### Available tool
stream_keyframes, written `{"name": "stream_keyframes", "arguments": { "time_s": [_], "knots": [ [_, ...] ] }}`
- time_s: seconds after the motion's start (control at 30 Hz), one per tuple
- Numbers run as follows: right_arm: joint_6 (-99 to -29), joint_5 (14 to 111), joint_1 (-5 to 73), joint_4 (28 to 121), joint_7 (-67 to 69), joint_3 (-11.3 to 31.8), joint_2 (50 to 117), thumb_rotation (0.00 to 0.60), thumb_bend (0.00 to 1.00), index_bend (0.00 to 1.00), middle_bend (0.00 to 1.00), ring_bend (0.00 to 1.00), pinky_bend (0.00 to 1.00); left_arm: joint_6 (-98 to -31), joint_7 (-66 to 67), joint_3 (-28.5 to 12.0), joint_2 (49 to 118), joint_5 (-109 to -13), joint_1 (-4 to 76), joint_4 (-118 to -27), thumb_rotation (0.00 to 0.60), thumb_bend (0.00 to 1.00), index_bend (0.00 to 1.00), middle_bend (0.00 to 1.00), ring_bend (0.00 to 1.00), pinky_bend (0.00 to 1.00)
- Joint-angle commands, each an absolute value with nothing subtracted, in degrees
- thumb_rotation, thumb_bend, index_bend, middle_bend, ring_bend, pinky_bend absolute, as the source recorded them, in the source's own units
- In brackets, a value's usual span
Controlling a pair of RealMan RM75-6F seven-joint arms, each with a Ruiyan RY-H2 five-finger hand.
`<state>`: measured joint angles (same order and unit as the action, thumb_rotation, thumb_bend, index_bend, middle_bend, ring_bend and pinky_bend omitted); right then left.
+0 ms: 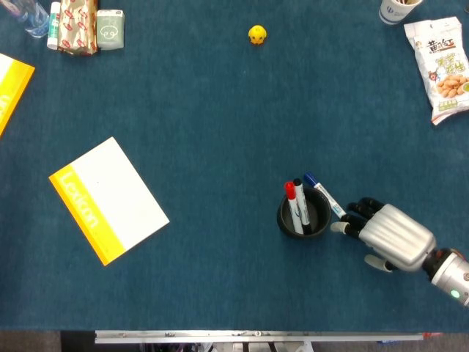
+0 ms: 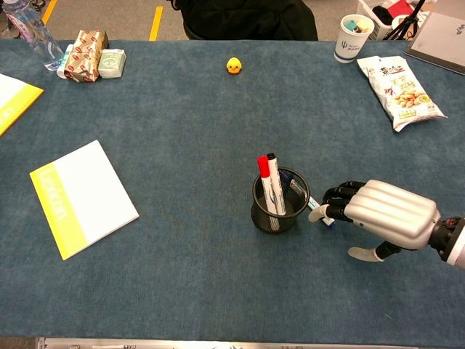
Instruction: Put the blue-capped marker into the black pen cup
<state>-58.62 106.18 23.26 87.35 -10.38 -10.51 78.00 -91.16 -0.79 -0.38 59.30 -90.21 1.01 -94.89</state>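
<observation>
The right hand (image 1: 388, 238) is low over the table at the right side, palm down, with its silver back plate facing up. Its dark fingers (image 2: 340, 195) are extended forward and slightly curled, pointing left. The light-tipped thumb (image 2: 362, 254) is set apart from them on the near side, so the hand is spread and holds nothing. The wrist and forearm run off toward the lower right. The left hand appears in neither view.
</observation>
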Motion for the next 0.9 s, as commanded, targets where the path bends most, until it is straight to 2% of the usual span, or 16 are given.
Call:
{"name": "stream_keyframes", "arguments": {
  "time_s": [0.03, 0.3, 0.7, 0.9],
  "knots": [
    [-58.4, 105.8, 23.4, 86.6, -10.7, -10.6, 78.4, 0.6, 0.23, 0.27, 0.34, 0.19, 0.23, -91.2, -0.8, -0.4, 59.3, -90.2, 0.9, -94.8, 0.6, 0.2, 0.11, 0.17, 0.19, 0.23],
    [-57.8, 103.7, 23.9, 84.0, -11.3, -10.0, 79.5, 0.6, 0.23, 0.27, 0.34, 0.19, 0.23, -91.1, -1.1, -0.5, 59.4, -90.1, 0.9, -94.5, 0.6, 0.19, 0.11, 0.17, 0.19, 0.23],
    [-58.1, 98.0, 23.9, 79.8, -11.1, -7.0, 80.2, 0.6, 0.23, 0.27, 0.34, 0.19, 0.23, -90.6, -0.9, -0.6, 59.5, -90.0, 1.1, -94.3, 0.6, 0.2, 0.11, 0.17, 0.19, 0.23],
    [-60.8, 98.3, 24.0, 80.1, -8.3, -6.5, 79.6, 0.6, 0.23, 0.27, 0.34, 0.19, 0.23, -90.4, -0.6, -0.7, 59.4, -90.0, 1.2, -94.6, 0.6, 0.2, 0.11, 0.17, 0.19, 0.23]
  ]
}}
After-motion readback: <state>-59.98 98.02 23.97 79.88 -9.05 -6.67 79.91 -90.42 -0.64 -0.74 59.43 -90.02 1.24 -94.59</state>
